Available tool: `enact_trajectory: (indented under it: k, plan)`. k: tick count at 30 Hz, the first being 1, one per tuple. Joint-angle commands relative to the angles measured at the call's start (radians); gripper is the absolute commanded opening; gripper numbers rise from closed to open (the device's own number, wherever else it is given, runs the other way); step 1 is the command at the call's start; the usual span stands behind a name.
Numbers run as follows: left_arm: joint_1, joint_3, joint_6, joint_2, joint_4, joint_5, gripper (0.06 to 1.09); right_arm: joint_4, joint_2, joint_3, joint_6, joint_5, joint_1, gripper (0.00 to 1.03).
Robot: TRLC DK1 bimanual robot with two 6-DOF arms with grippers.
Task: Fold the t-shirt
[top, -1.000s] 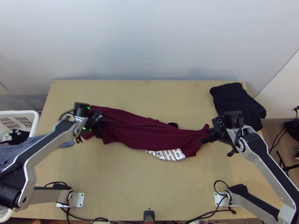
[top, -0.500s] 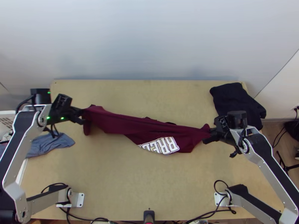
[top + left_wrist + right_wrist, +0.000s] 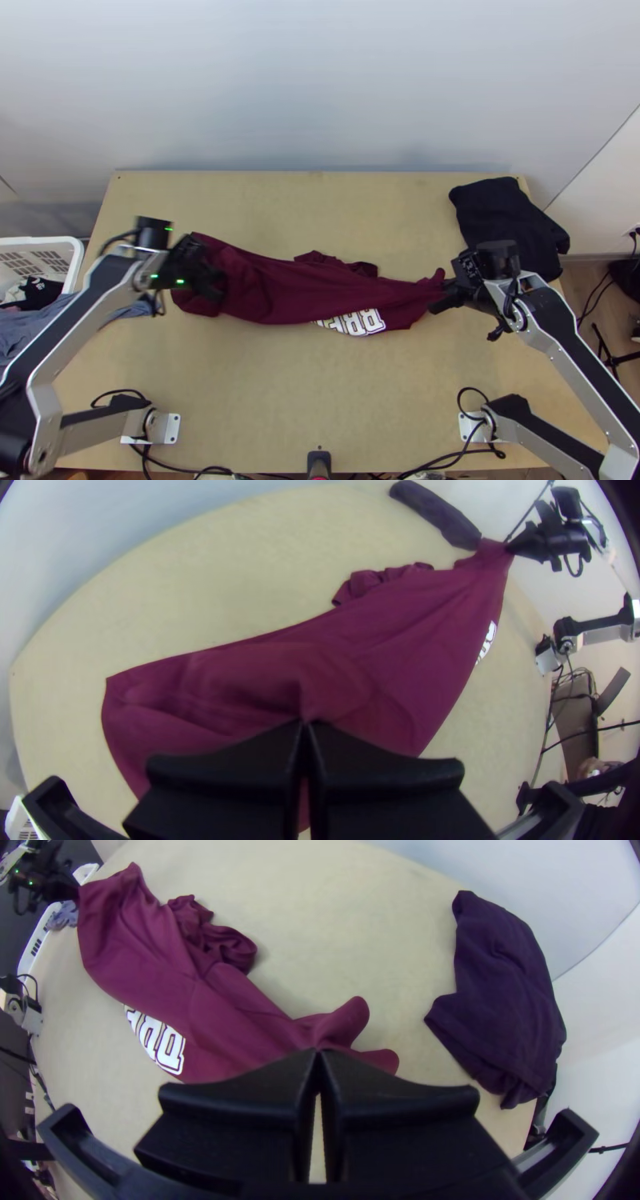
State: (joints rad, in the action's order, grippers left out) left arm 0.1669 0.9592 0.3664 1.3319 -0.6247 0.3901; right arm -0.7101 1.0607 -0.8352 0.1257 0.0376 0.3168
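Stretched sideways across the table's middle is the maroon t-shirt (image 3: 280, 288), in a long folded band, with part of its white lettering at the lower edge and a bunched bit along its far edge. At the shirt's left end, my left gripper (image 3: 214, 286) is over the cloth; in the left wrist view the left gripper (image 3: 305, 728) is shut on a pinch of it. My right gripper (image 3: 445, 299) holds the shirt's right end; in the right wrist view the right gripper (image 3: 318, 1057) is shut on gathered cloth, with two small flaps sticking out beyond the fingertips.
A dark navy garment (image 3: 508, 220) lies at the table's far right corner. Left of the table stands a white basket (image 3: 76, 260) with clothes; a grey-blue cloth (image 3: 120, 310) hangs over onto the table's left side. Bare wood (image 3: 320, 392) lies nearer the bases.
My left gripper swung left, pulling the shirt taut, then came back right; the cloth at that end is slacker and the bunched bit shows more. The right gripper has hardly moved.
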Motion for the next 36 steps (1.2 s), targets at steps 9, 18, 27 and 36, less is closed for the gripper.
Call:
enact_trajectory:
  k: [9, 18, 27, 36]
  plan:
    - [0.198, 0.046, -0.011, 0.279, 0.157, -0.088, 0.4, 0.003, 0.022, 0.007, -0.012, 0.001, 0.038, 0.03]
    - [0.191, 0.065, 0.003, 0.216, 0.117, -0.115, 0.65, 0.008, 0.033, 0.015, -0.015, 0.001, 0.041, 0.03]
    - [0.2, 0.058, 0.014, 0.228, 0.123, -0.134, 0.16, 0.027, 0.053, 0.024, -0.021, 0.001, 0.051, 0.03]
    - [0.166, 0.165, -0.007, 0.196, 0.083, -0.138, 0.1, 0.029, 0.045, 0.033, -0.015, -0.001, 0.05, 0.03]
